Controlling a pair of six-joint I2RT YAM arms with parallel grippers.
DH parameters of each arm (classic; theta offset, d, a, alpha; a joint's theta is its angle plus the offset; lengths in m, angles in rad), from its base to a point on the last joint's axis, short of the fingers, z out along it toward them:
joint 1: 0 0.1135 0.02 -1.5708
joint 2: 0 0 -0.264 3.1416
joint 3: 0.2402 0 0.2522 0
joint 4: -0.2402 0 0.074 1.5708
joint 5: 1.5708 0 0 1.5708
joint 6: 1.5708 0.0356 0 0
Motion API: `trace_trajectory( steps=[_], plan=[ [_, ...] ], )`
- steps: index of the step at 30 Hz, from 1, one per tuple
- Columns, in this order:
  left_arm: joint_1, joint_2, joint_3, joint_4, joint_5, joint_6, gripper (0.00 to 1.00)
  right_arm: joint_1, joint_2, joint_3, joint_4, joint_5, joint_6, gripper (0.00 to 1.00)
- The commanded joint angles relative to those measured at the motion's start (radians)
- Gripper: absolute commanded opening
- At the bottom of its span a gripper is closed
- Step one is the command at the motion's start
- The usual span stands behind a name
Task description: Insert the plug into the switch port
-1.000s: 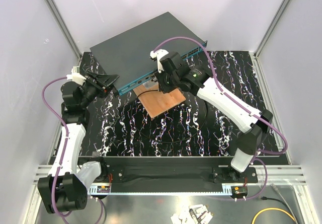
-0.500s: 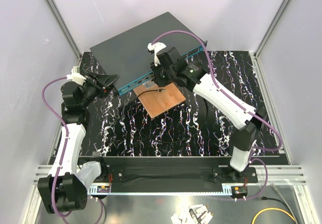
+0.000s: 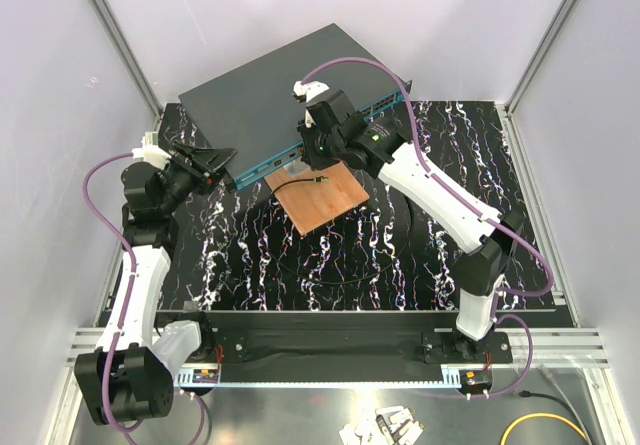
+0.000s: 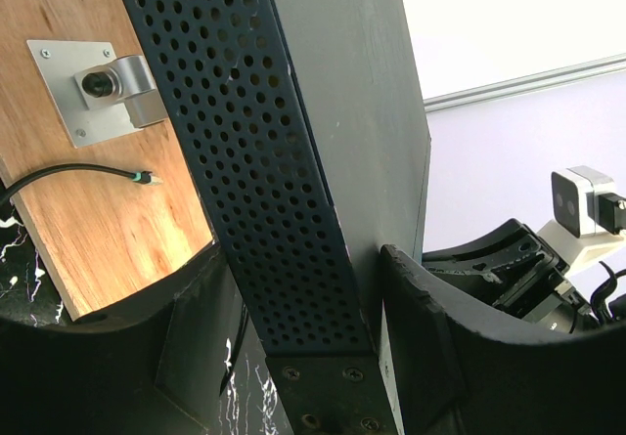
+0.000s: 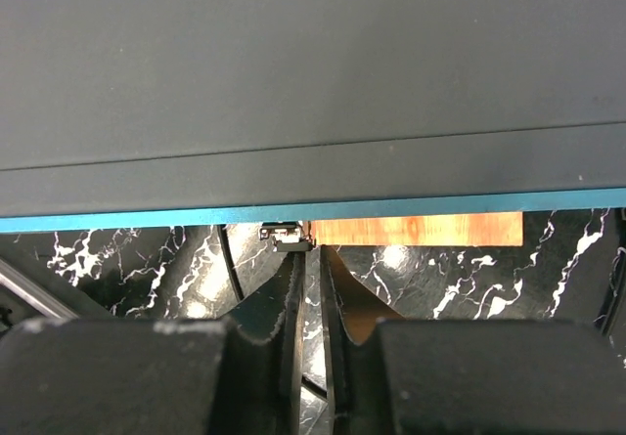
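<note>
The right gripper (image 5: pixel 313 252) has its jaws narrowed to a slit, tips right at the teal strip (image 5: pixel 147 218) on the switch (image 3: pixel 270 85), while the plug lies free over the wooden board. The fingers do not pinch the plug. The ports are hidden, but the plug is not seated. The plug is away from the strip, and what seems left is picking it up, pushing it home and letting go. The left gripper (image 4: pixel 301 259) clamps the switch's corner, steadying it. No brand, label or writing is readable anywhere.
</note>
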Motion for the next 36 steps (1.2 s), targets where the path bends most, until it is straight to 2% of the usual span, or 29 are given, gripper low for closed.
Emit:
trace_trajectory(
  steps=[1, 8, 14, 22, 36],
  plan=[
    [-0.06, 0.013, 0.003, 0.034, 0.057, 0.086, 0.09, -0.007, 0.018, 0.053, 0.127, 0.067, 0.05, 0.15],
    [-0.066, 0.014, -0.003, 0.037, 0.057, 0.086, 0.05, -0.007, 0.048, 0.086, 0.154, 0.145, 0.095, 0.1],
    [-0.072, 0.018, -0.007, 0.038, 0.056, 0.088, 0.01, -0.007, -0.009, -0.027, 0.306, 0.149, 0.156, 0.05],
    [-0.082, 0.024, -0.021, 0.047, 0.053, 0.085, 0.0, -0.007, 0.017, -0.032, 0.369, 0.208, 0.19, 0.02],
    [-0.102, 0.018, -0.052, 0.054, 0.05, 0.085, 0.0, -0.007, 0.098, 0.1, 0.388, 0.207, 0.234, 0.0]
  ],
)
